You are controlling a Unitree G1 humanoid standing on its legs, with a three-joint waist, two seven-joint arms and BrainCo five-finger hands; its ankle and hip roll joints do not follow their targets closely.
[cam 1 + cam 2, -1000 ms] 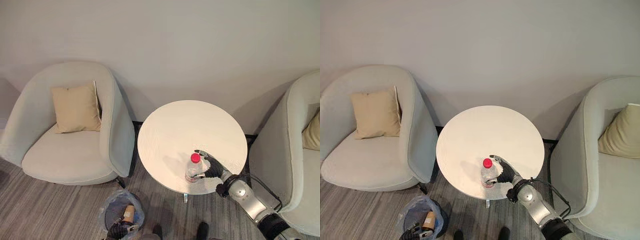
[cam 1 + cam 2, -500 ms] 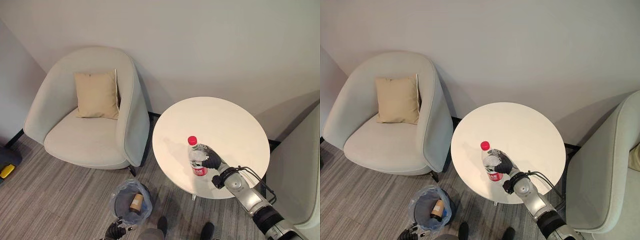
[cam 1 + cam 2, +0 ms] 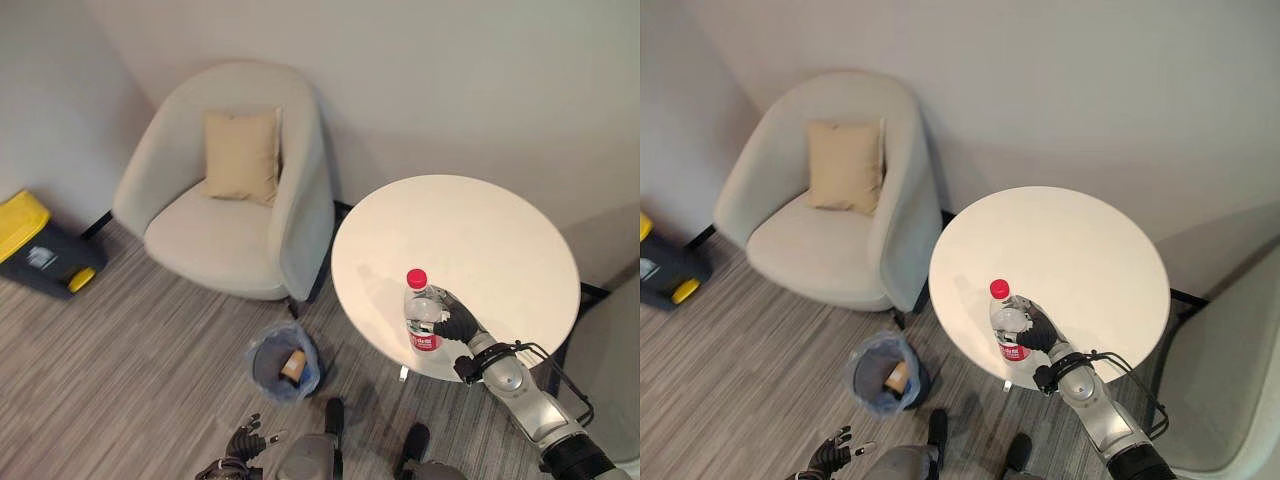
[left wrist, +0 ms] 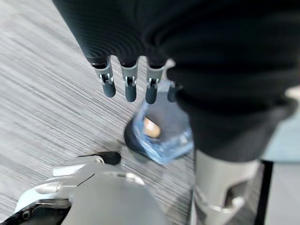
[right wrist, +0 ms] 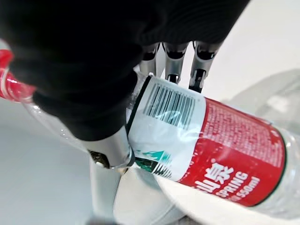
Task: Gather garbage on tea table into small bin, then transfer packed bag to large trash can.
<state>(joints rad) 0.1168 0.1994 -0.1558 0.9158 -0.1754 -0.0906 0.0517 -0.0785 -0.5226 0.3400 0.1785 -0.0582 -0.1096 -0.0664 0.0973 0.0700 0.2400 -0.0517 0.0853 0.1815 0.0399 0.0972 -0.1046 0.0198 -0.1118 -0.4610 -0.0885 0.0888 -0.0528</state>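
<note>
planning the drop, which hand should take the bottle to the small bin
Right. The right hand is already curled round the bottle above the round table. The left hand hangs low with straight fingers, holding nothing, nearer the small bin on the floor, so using it would probably mean a handover.

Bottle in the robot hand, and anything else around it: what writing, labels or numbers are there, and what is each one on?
On the bottle, held in the right robot hand: a barcode on the label's white part and white lettering on its red band; I leave that print unquoted.
On the black bin with a yellow lid: a pale label, too small to read.
No other text can be made out.
</note>
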